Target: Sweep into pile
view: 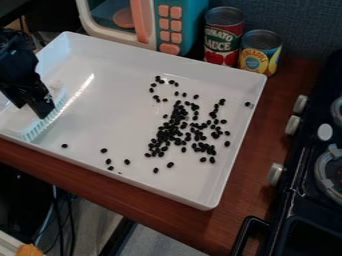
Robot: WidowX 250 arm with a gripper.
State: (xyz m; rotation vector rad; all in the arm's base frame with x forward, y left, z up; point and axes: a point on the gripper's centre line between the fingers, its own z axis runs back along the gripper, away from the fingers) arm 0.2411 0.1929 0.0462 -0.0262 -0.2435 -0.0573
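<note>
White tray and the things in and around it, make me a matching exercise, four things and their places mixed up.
1. Black beans
2. Brush
3. Two cans
4. Stove

A. Right of the tray
B. Behind the tray's far wall
C. In the tray, mostly toward the right
D. Left in the tray, at the gripper

Pairs: 1-C, 2-D, 3-B, 4-A

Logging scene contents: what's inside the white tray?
Black beans, mostly loosely clustered in its right half, strays around; brush with pale teal bristles at left. Tray floor under brush and densest beans is covered.
</note>
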